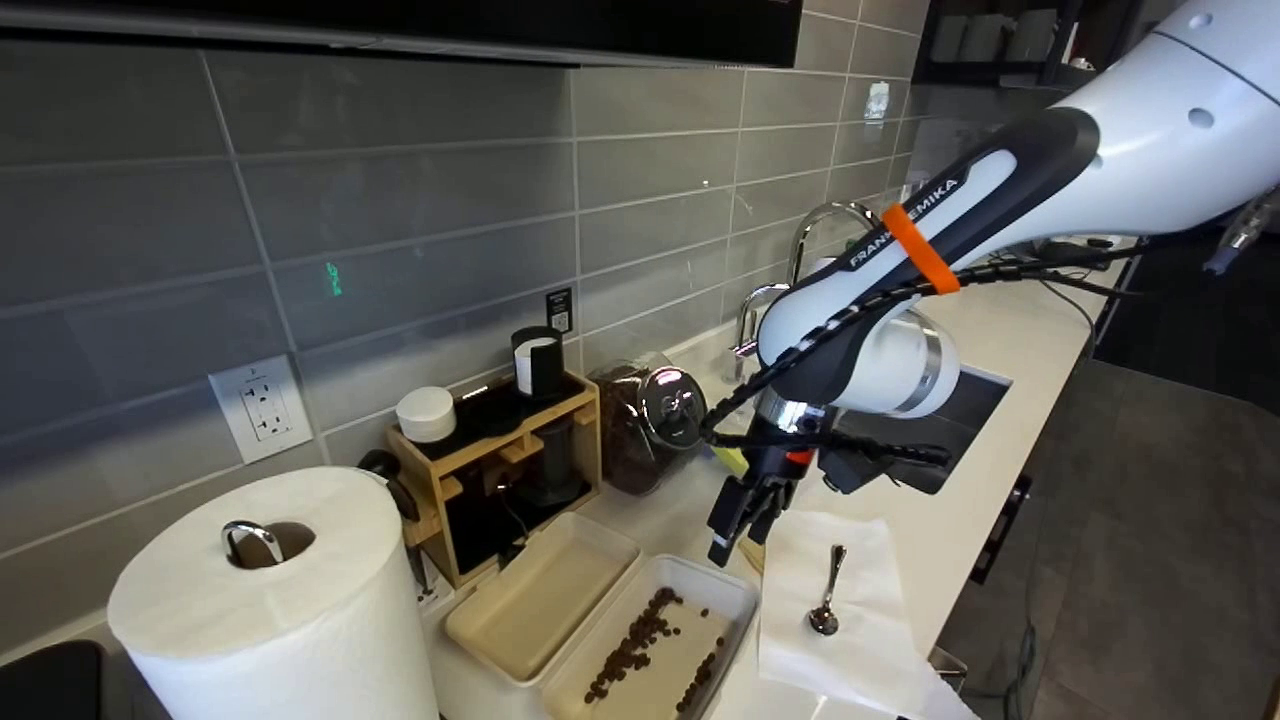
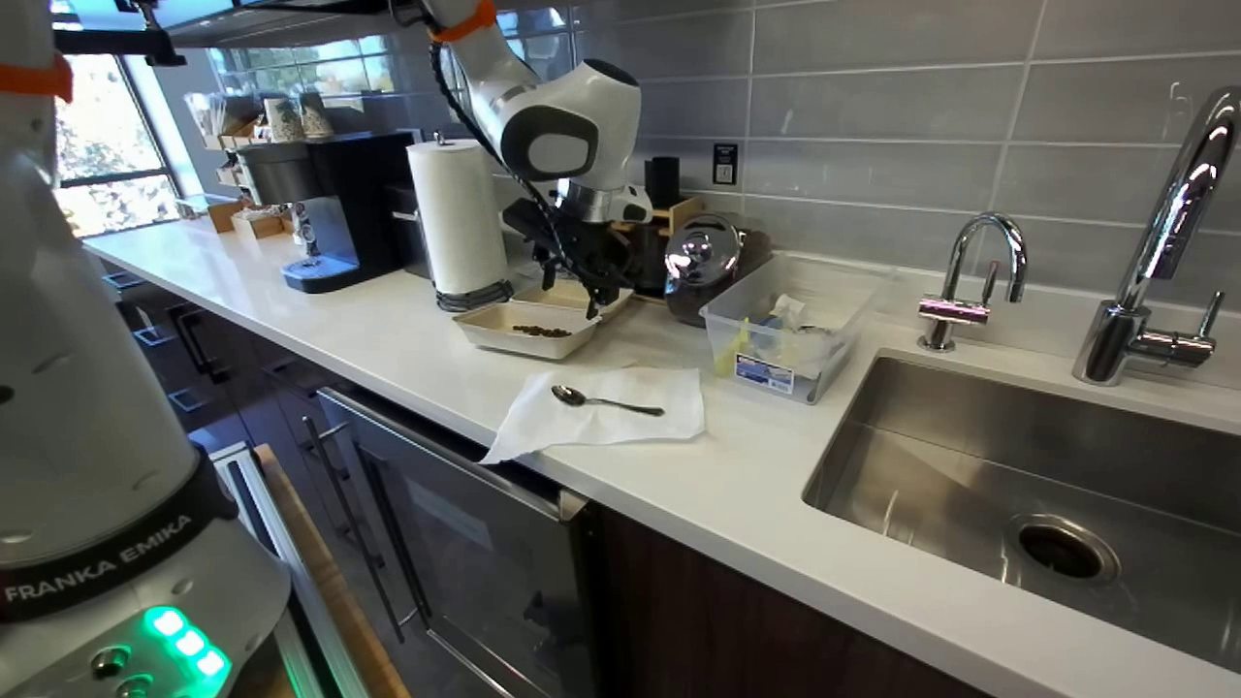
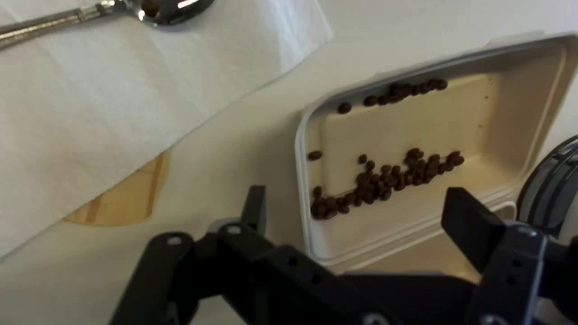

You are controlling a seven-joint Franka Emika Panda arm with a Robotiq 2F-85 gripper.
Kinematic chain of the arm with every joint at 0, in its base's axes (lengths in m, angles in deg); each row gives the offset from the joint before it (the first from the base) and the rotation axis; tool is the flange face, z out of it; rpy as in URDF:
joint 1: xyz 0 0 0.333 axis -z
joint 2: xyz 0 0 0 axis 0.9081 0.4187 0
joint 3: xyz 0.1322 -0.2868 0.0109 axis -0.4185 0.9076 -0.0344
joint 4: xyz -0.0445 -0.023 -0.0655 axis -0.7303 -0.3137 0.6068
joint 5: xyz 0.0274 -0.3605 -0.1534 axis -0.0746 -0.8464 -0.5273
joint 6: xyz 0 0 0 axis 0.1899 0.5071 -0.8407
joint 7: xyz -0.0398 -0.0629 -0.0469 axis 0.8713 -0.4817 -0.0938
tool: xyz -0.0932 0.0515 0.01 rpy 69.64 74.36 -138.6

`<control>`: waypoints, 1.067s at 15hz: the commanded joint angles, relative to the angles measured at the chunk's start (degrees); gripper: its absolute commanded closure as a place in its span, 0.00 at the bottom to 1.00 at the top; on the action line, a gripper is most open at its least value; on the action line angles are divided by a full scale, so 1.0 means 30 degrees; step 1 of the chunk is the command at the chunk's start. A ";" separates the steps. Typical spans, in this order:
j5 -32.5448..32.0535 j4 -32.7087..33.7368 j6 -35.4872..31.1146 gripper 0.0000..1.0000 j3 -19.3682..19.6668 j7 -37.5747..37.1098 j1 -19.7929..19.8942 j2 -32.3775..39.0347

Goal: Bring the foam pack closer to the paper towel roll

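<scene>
Lowering gently looks right: your gripper [image 3: 356, 192] gapes, empty; foam pack [image 3: 451, 122] just below it, paper towel roll [image 1: 270, 600] past that. Pinch lightly, slide slowly, keep beans [image 3: 379, 184] in.

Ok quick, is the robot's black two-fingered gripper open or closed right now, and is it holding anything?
Black two-fingered gripper: open, holding nothing.

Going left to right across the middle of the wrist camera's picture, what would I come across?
White paper sheet, yellowish piece partly covered by it, foam pack with dark brown bits inside, black rings cut off by the right edge.
</scene>
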 commanded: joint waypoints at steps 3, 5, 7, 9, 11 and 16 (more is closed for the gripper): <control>-0.0730 0.0174 -0.3604 0.00 -0.1352 -0.0199 0.0222 0.1585; -0.1206 0.0162 -0.3738 0.00 -0.1672 -0.0501 0.0273 0.1994; -0.1602 0.0183 -0.3598 0.00 -0.1889 -0.0745 0.0346 0.2317; -0.1764 0.0205 -0.3364 0.00 -0.2157 -0.0812 0.0497 0.2515; -0.1701 0.0268 -0.2978 0.00 -0.2627 -0.0682 0.0813 0.2636; -0.1426 0.0161 -0.2411 0.00 -0.3849 -0.0503 0.1418 0.2500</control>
